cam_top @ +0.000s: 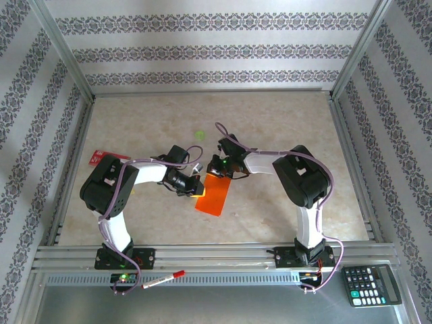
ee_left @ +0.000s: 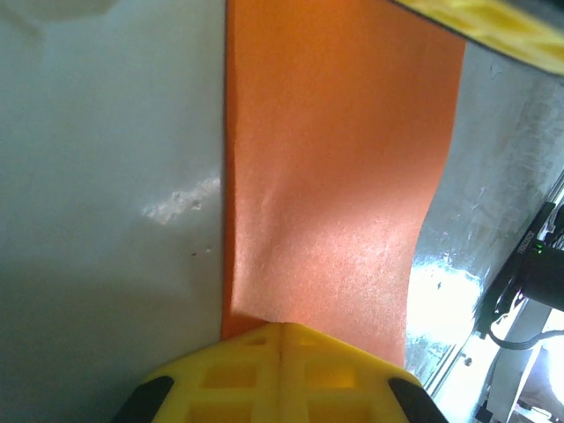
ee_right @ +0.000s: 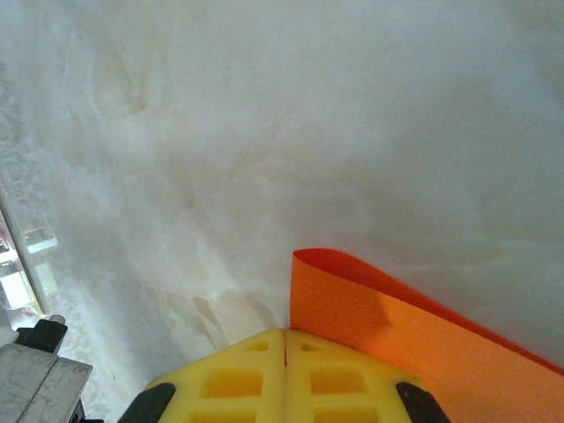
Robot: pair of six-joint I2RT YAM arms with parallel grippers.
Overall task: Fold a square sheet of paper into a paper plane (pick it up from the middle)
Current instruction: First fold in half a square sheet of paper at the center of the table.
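- A tiny round green spot (cam_top: 199,135) on the pale, marbled table (cam_top: 283,128) serves as the mark for everything below.
- The square sheet of paper (cam_top: 214,199), thin, bright orange and unmarked, lies as a narrow oblong on the table, nearer the arm bases than the green spot and slightly to its right. It is tilted, with its far end leaning right.
- The left gripper (cam_top: 194,183), with black body and yellow fingers, sits nearward of the green spot and about midway along the sheet's left long edge.
- In the left wrist view its yellow fingers (ee_left: 229,370) are pressed flat together. The long left side of the orange sheet meets them, so it has the paper nipped.
- The right gripper (cam_top: 219,169) sits nearward and a little right of the green spot, over the sheet's far end.
- In the right wrist view its yellow fingers (ee_right: 344,370) are likewise closed tight. A curled, raised orange edge (ee_right: 352,273) stands just beside the seam, against the right-hand finger; I cannot tell whether the paper is actually pinched there.
- A small red card with white print (cam_top: 101,158) lies well left of the green spot.
- A black calculator (cam_top: 370,285) rests far nearward and right of the green spot, off the table top.
- A white pen with a red cap (cam_top: 164,279) lies on the metal rail nearward of the green spot.
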